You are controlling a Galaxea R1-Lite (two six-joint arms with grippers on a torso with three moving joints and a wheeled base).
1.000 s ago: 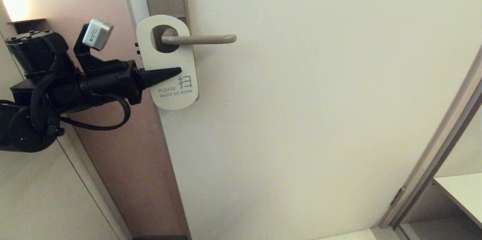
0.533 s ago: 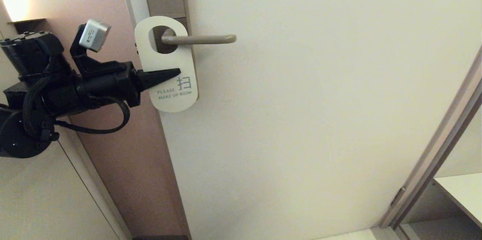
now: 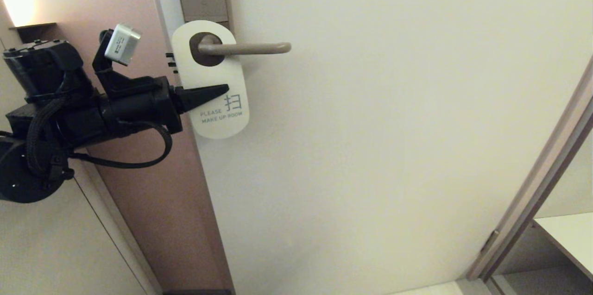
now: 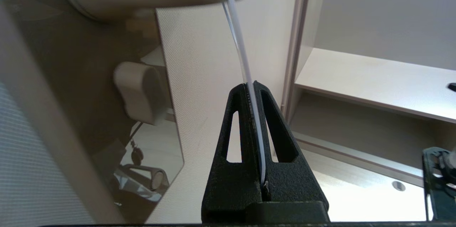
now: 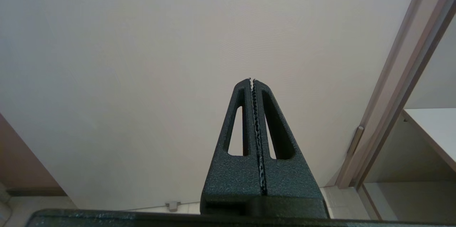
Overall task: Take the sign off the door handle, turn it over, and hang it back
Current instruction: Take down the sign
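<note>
One left gripper (image 3: 224, 87) pinching sign (image 3: 211, 77) on door handle (image 3: 245, 47); wrist view edge-on

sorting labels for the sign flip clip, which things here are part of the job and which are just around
Part of the job:
- sign, white "PLEASE MAKE UP ROOM" face out, on the handle
- door handle
- left gripper, shut on the sign

Just around:
- right gripper, shut, holding nothing
- door
- shelf
- wall lamp
</note>
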